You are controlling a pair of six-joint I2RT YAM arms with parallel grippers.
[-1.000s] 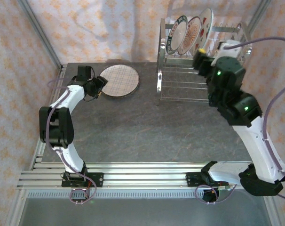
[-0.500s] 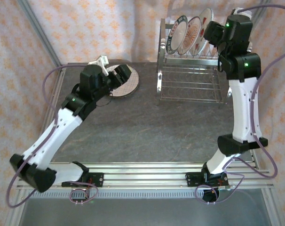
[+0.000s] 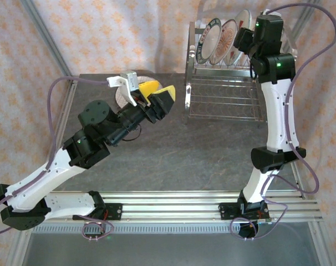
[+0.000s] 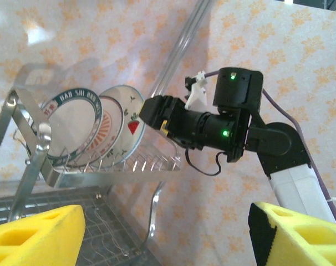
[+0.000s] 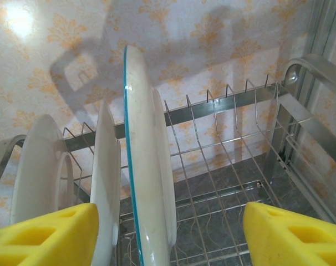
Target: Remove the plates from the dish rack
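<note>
Plates (image 3: 222,37), three of them, stand upright in the top slots of the rack (image 3: 188,97). Right hand (image 5: 171,227) is up there, fingers spread wide. A teal-rimmed plate (image 5: 148,166) sits edge-on between them, ungripped, nearer the left finger, the other two beyond it. Left hand (image 3: 158,93) hangs over the bench (image 3: 173,149), spread and empty, a plaid plate (image 3: 122,98) flat just behind it.
</note>
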